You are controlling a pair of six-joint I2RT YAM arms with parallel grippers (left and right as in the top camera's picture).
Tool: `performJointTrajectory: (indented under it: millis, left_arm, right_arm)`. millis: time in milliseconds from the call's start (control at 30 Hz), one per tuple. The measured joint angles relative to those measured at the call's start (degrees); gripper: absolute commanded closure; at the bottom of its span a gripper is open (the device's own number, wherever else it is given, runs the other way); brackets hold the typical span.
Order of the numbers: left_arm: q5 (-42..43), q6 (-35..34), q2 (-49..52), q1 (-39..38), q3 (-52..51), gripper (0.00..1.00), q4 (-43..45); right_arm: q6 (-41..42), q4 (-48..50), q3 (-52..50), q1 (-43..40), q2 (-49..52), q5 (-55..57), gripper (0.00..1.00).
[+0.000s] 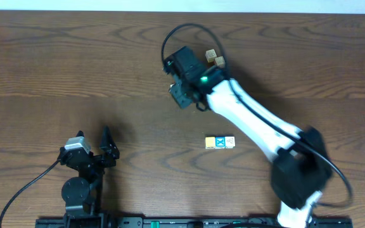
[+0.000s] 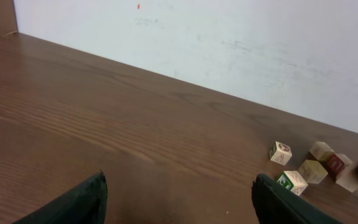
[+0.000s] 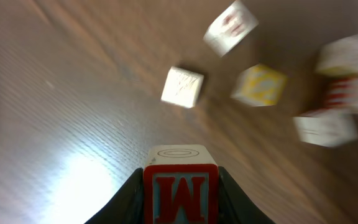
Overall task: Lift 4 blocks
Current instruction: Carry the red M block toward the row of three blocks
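Note:
My right gripper [image 3: 181, 177] is shut on a red-framed block [image 3: 181, 193] with a red M and a whitish top face, held above the table. In the overhead view the right gripper [image 1: 181, 94] sits at the upper middle, with the held block hidden under it. A yellow block [image 1: 210, 142], a blue X block [image 1: 220, 142] and a whitish block [image 1: 230, 142] lie in a row at centre right. My left gripper [image 1: 109, 147] rests open at the front left with nothing between its fingers [image 2: 86, 199].
Loose cubes lie beyond the right gripper: a whitish cube [image 3: 183, 86], a pale yellow cube [image 3: 260, 84], a white cube with red marks [image 3: 230, 27], and blurred ones at the right. Two tan cubes [image 1: 216, 59] show overhead. A white wall [image 2: 229, 43] backs the table.

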Motion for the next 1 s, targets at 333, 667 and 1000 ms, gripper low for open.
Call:
performJointTrajectory:
  millis: [333, 667, 1000]
  left_arm:
    - [0.00, 0.02, 0.00, 0.00, 0.00, 0.25, -0.02]
    - [-0.04, 0.02, 0.00, 0.00, 0.07, 0.25, -0.11]
    - [0.00, 0.02, 0.00, 0.00, 0.07, 0.25, -0.13]
  right_arm:
    - [10.36, -13.07, -0.37, -0.20, -18.78, 5.51, 0.98]
    - [25.53, -2.19, -23.87, 4.98, -21.53, 5.92, 0.85]
    - [33.79, 6.19, -33.16, 13.55, -21.20, 6.32, 0.85]
